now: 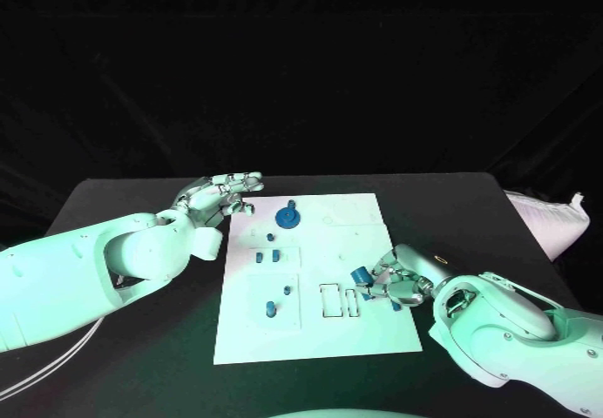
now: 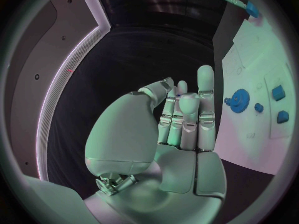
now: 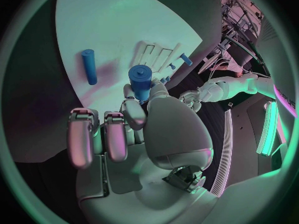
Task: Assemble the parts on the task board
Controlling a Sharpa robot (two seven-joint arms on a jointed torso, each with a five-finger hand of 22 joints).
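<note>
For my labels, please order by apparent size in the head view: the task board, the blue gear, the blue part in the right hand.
1. Task board, by far the largest.
2. Blue gear, at the far end of the board.
3. Blue part, held by the right hand; fingers hide some of it, so its rank below the gear is not certain.

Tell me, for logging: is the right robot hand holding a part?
Yes: right robot hand pinches a blue cylindrical plastic peg above the white task board.
</note>
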